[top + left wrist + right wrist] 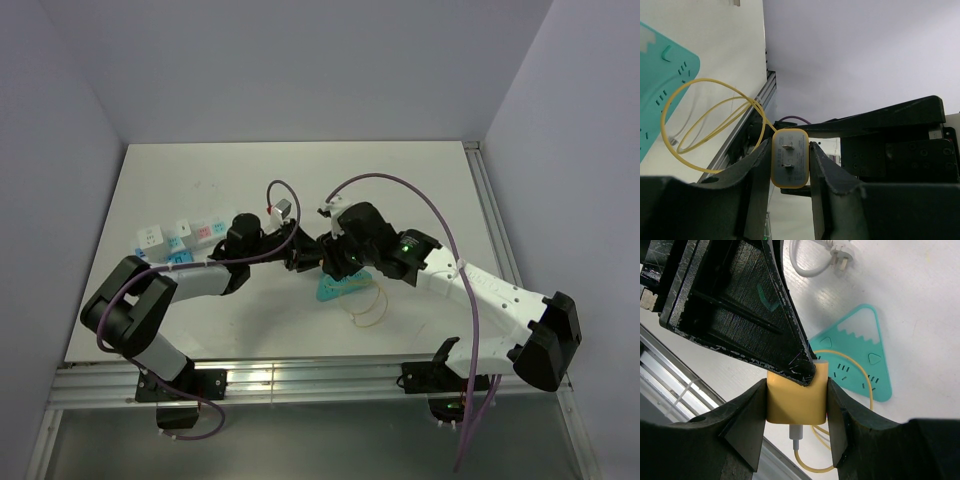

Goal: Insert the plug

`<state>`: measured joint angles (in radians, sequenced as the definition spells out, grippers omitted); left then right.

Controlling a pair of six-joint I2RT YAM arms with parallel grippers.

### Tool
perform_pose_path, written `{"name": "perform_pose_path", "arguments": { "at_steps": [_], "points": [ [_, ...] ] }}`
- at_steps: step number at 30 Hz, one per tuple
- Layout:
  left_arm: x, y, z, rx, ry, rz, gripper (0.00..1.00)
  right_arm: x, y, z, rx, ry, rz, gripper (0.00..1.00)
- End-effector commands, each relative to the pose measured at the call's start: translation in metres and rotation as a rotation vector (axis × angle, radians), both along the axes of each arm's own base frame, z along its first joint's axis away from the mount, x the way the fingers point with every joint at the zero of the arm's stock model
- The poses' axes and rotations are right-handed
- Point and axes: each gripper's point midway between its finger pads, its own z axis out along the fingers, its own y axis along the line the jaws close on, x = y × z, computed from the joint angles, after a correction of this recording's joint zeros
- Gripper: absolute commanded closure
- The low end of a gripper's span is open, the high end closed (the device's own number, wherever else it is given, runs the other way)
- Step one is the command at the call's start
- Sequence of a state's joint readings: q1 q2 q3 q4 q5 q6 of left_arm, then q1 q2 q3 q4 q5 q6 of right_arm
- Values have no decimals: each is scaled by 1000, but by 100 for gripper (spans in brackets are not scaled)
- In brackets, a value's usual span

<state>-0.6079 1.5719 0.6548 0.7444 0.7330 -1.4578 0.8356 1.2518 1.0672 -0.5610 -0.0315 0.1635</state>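
A yellow plug (795,400) with two flat prongs (786,156) is held above the table by both grippers at once. My right gripper (796,390) is shut on its narrow sides. My left gripper (790,150) is shut on its broad faces, with one left finger (755,315) lying over the plug in the right wrist view. The plug's yellow cable (815,470) hangs down in loops. A teal triangular power strip (860,350) lies flat on the table below; it also shows in the left wrist view (660,85). In the top view the grippers meet (315,257) just above the strip (335,290).
A row of white labelled blocks (180,238) lies at the left. A white plug (328,206) with a white cable (810,267) lies behind the grippers. An aluminium rail (300,378) runs along the near edge.
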Motion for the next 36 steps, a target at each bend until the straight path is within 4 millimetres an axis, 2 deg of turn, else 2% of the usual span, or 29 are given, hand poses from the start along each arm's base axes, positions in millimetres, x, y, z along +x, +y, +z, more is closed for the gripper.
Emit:
{"name": "perform_pose_path", "arguments": {
  "at_steps": [1, 6, 7, 8, 10, 12, 16, 18, 22, 23, 31, 36],
  "points": [
    [-14, -7, 21, -69, -56, -71, 74, 8, 4, 2, 9, -47, -7, 100],
    [-19, -8, 24, -87, -48, -66, 83, 5, 4, 1, 19, -45, 3, 99],
    [-19, -8, 24, -91, -51, -63, 84, 5, 5, 2, 26, -47, 6, 96],
    [-19, -8, 25, -95, -50, -61, 84, 5, 5, 1, 31, -45, 2, 89],
    [-18, -8, 29, -110, -54, -62, 87, 4, 6, 1, 43, -44, 2, 86],
    [-18, -8, 27, -119, -36, -58, 89, 3, 6, 4, 59, -55, -4, 78],
    [-16, -6, 32, -166, -32, -25, 90, 1, 6, 6, 104, -58, -21, 72],
    [-15, -6, 31, -169, -21, -17, 90, 1, 6, 7, 126, -66, -32, 61],
    [-13, -5, 32, -186, -12, 0, 91, 0, 6, 6, 157, -70, -50, 58],
    [-12, -5, 32, -188, -11, 1, 91, 0, 6, 5, 161, -73, -53, 42],
    [-9, -6, 27, -195, 13, 14, 92, -1, 2, 4, 192, -77, -86, 39],
    [-6, -6, 20, -187, 30, 31, 92, 4, -10, 17, 245, -142, -164, 37]
  ]
}}
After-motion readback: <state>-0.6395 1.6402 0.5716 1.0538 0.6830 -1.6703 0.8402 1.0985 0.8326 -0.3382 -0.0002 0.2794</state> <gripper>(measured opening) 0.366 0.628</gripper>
